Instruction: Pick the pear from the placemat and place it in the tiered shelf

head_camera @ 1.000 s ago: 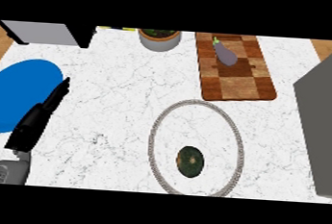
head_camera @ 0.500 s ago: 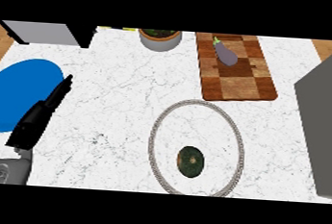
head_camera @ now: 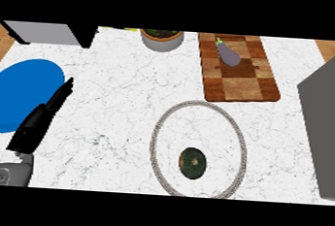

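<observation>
Left hand (head_camera: 42,118): fingers are being held straight, nothing is being gripped.
Mat (head_camera: 197,149): lying to the hand's right; a dark green pear (head_camera: 192,163) is being carried on it.
Blue plate (head_camera: 17,92): just left of the hand.
Board (head_camera: 239,67): far right, ahead; an eggplant (head_camera: 229,53) is lying on it.
Pot (head_camera: 161,39): ahead, holding greenery.

One head view — steeply down onto the marble counter (head_camera: 129,83) — moderately near.

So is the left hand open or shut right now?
Open. The left hand shows its fingers straight, pointing up the counter beside the blue placemat, curled round nothing. The right hand is not in view.
</observation>
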### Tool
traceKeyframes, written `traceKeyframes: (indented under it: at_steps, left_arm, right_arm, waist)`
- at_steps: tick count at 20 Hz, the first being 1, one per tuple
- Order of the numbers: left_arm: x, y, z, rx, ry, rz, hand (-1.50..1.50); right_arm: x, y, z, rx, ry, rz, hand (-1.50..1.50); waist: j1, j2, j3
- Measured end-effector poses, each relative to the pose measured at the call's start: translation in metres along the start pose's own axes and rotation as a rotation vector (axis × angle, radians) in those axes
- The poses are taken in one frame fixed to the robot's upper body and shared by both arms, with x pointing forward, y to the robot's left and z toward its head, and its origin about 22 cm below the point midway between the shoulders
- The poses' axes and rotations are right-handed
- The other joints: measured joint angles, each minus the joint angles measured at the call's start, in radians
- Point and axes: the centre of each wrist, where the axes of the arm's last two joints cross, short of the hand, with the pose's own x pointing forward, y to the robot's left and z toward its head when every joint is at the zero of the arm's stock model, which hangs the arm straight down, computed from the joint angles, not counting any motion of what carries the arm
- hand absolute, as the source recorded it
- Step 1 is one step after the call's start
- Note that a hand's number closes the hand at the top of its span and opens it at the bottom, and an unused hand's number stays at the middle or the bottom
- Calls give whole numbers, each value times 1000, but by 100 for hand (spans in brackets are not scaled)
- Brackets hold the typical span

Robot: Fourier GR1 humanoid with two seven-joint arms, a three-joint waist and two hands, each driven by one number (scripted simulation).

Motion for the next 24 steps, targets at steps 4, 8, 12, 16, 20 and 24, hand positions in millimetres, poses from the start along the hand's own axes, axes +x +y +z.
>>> traceKeyframes:
  at_steps: [4,8,12,16,20,24]
  left_arm:
    - [-2,1,1,0,-3,2,0]
    - [2,6,-1,-1,-7,2,0]
    - [5,8,-1,2,-5,-1,0]
    - [1,2,-2,4,1,3,0]
    - [1,4,-4,10,6,2,0]
    - [0,4,0,11,10,4,0]
  right_arm:
    - [-12,16,-6,-6,32,23,150]
    - [-35,28,-14,-20,63,-6,150]
    - [-52,38,-15,-13,108,-90,-150]
    - [-64,41,-16,-39,89,-203,-150]
    - [-73,28,-13,-149,52,-360,-150]
    - [-90,1,-2,-311,67,-463,-150]
  waist:
    - [1,-3,-4]
    - [1,-8,-12]
    - [-1,-9,-12]
    - [-4,-5,-6]
    - [-9,-3,-2]
    - [-13,-5,-1]
